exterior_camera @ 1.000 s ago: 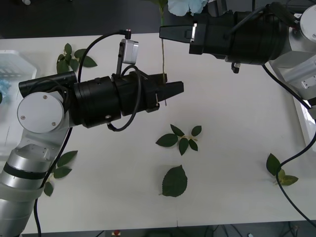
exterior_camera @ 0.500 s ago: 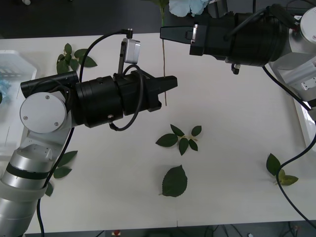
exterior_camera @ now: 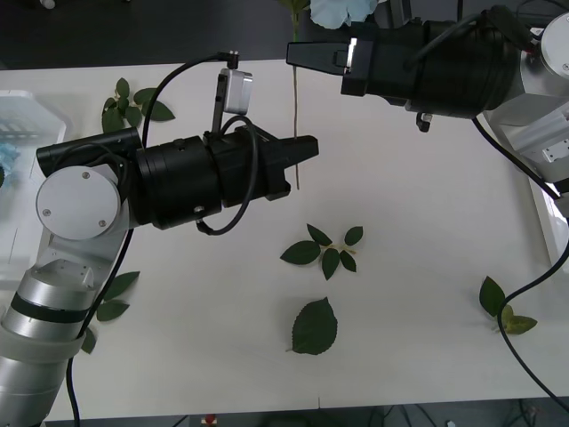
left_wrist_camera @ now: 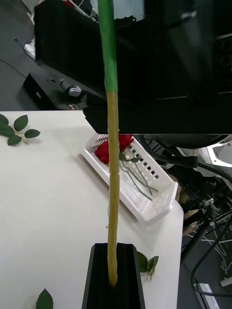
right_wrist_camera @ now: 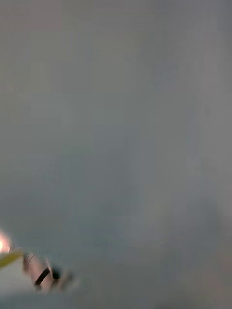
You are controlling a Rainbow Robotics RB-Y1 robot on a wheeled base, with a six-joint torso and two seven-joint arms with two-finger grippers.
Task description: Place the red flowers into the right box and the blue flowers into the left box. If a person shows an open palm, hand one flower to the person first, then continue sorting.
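The black left end effector pinched the low end of the pale blue hydrangea's long green stem, held upright over the white desk, while the right end effector, whose finger state I cannot tell, stood beside the stem higher up, so the handover step seemed in hand, and the next move probably called for carrying the flower to the translucent white left box.

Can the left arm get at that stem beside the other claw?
Yes: the stem is already held at the left claw's tip, between its fingers.
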